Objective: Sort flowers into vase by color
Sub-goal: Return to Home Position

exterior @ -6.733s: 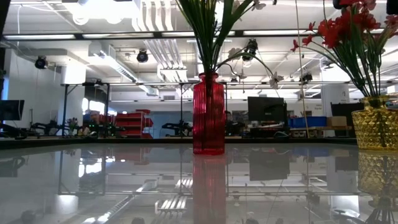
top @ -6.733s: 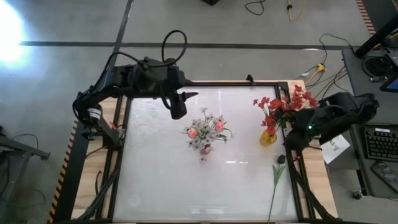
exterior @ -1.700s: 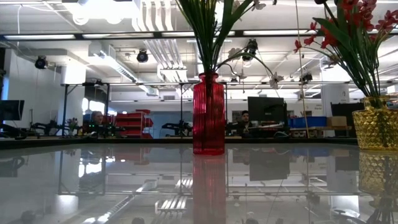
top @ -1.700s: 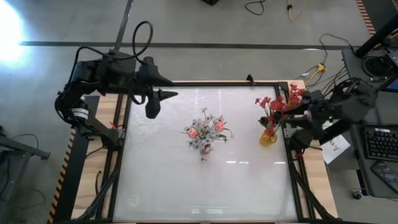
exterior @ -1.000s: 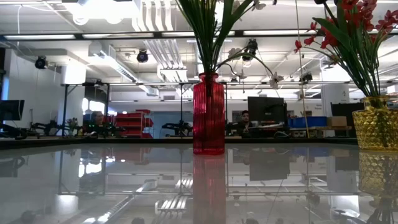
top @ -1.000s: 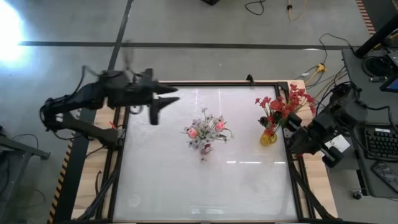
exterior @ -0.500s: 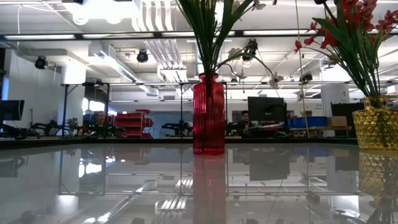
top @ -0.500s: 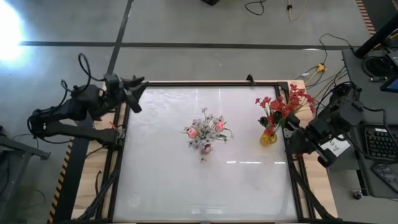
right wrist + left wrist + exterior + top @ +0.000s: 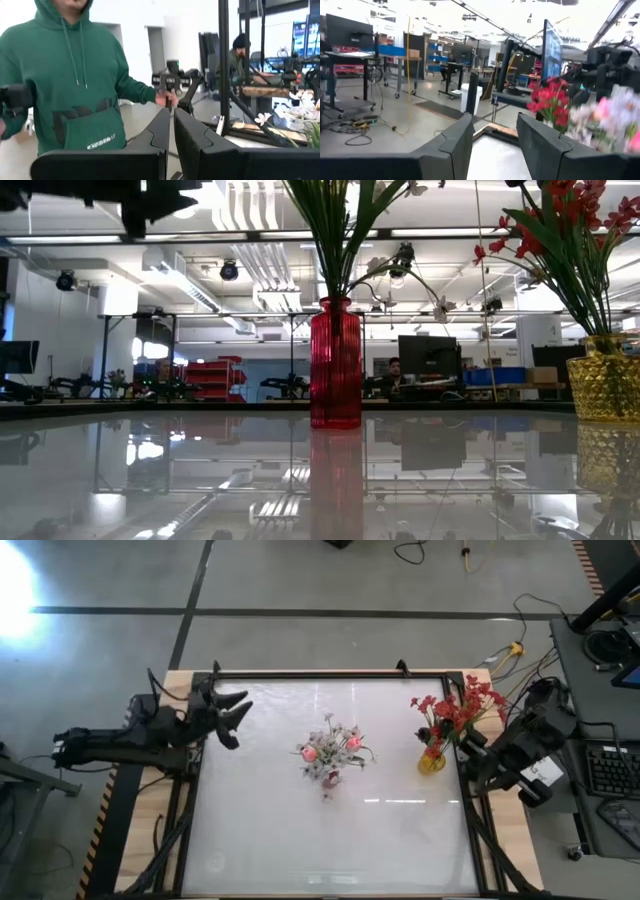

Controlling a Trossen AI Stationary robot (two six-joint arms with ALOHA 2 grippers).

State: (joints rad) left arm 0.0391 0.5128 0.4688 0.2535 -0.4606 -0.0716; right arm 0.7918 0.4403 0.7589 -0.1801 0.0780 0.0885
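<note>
Glossy desk (image 9: 300, 840); red vase (image 9: 335, 365) at centre holds white and pink flowers (image 9: 330, 748); yellow vase (image 9: 431, 762) near right edge holds red flowers (image 9: 455, 708); left hand (image 9: 495, 120) gapes empty at left edge; right hand (image 9: 171, 112) closed, empty, beyond right edge.

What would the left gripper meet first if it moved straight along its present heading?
Probably nothing: in its wrist view, the open left gripper aims over the table edge into the room beyond; the red flowers stand off to one side. Depth is unclear.
</note>
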